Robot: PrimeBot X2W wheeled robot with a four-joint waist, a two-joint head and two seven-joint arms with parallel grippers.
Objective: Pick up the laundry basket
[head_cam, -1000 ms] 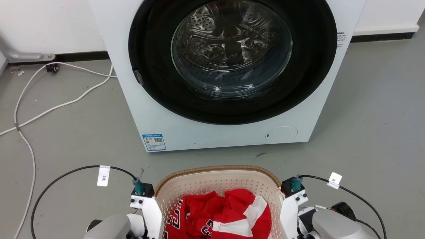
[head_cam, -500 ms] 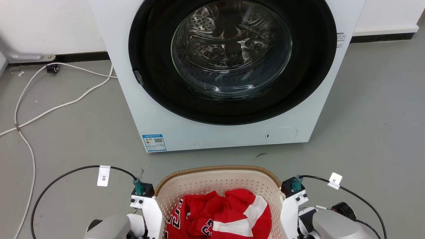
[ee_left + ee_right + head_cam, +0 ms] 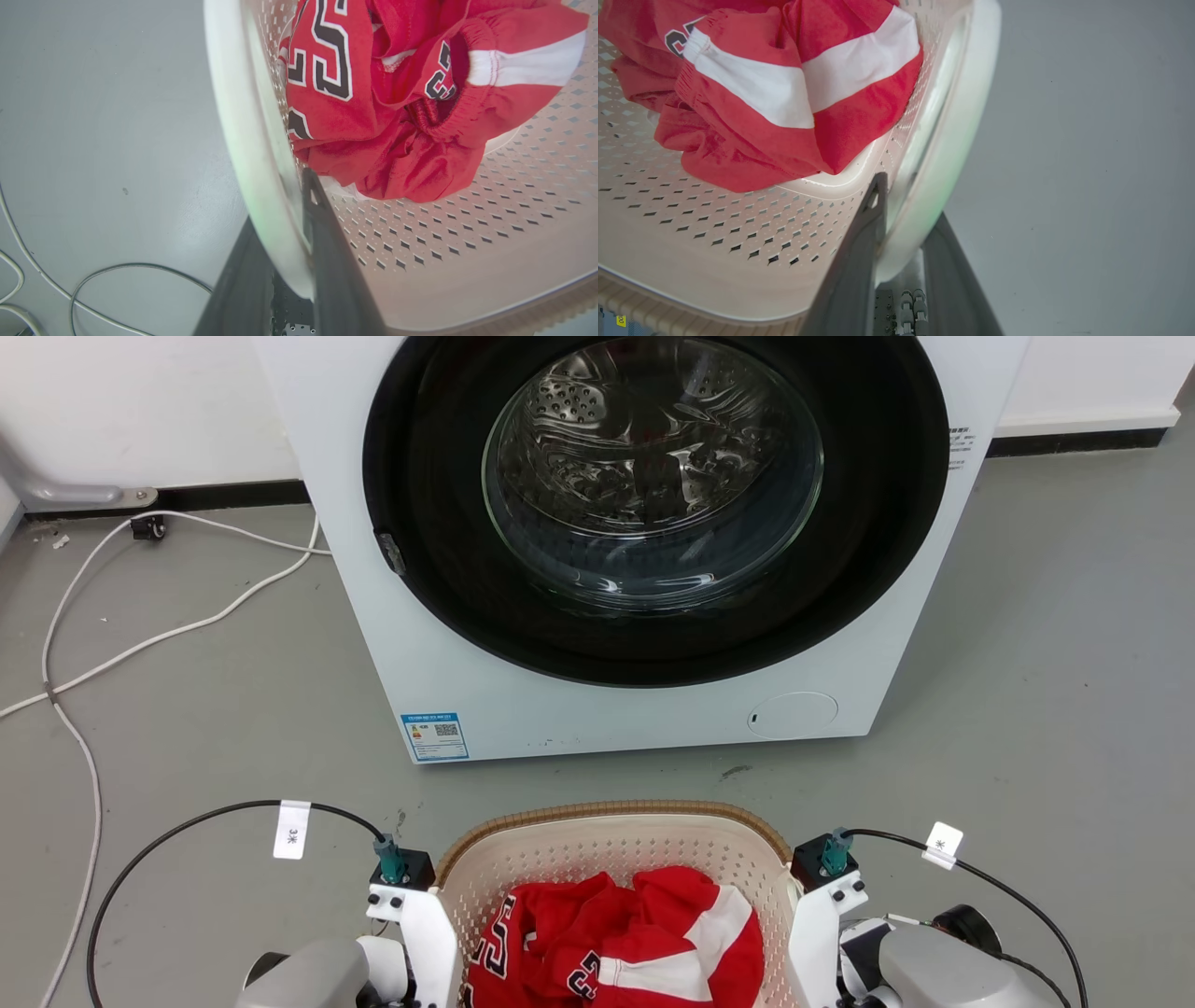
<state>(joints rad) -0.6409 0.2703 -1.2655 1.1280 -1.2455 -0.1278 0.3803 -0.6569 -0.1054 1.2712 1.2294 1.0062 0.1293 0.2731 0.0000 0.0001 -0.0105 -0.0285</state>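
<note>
While flanking basket (image 3: 616,809), L gripper (image 3: 285,205), R gripper (image 3: 908,200) clamped

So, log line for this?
left gripper: shut on laundry basket handle | right gripper: shut on other handle | load: red sportswear | ahead: washing machine

Head view: the bottom edge of the frame cuts off the near half of the laundry basket (image 3: 607,809) and of the red sports clothes (image 3: 616,933) in it. The top edge crops the washing machine (image 3: 373,644). Its blue label (image 3: 433,735) and the print at its upper right corner (image 3: 959,446) are too small for me to read.

Left wrist view: the basket's white handle (image 3: 247,121), blurred at this range, hides the tip of the outer finger (image 3: 243,280) of the left gripper (image 3: 282,210). Folds break the clothes' numerals, so I cannot read them whole.

Right wrist view: the other handle (image 3: 966,116), equally blurred, covers the tip of the outer finger (image 3: 952,280) of the right gripper (image 3: 908,205). The clothes hide part of the basket floor.
</note>
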